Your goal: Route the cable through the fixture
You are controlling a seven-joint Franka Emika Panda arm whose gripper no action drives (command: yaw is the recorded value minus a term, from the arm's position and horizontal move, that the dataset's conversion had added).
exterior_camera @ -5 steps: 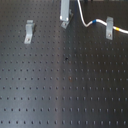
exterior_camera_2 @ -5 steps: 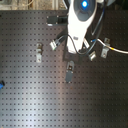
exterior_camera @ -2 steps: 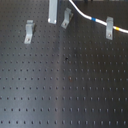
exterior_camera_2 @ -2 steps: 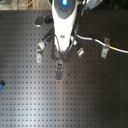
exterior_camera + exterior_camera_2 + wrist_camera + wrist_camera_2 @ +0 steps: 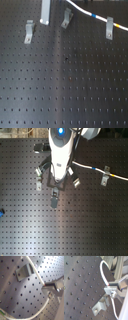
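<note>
Pinching the cable between narrow jaws, the gripper hangs low over the perforated board. Cord runs off through the far bracket; middle bracket beside it, third bracket well apart.

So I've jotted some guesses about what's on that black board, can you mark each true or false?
1. The cable is white with a blue band and a yellow band. True.
2. Three metal fixtures stand on the board in the first exterior view. True.
3. The board is smooth, without holes. False: rows of holes cover it.
4. The cable lies coiled in the board's middle. False: it runs along the far edge, reaching the fixture on the first exterior view's right.
</note>
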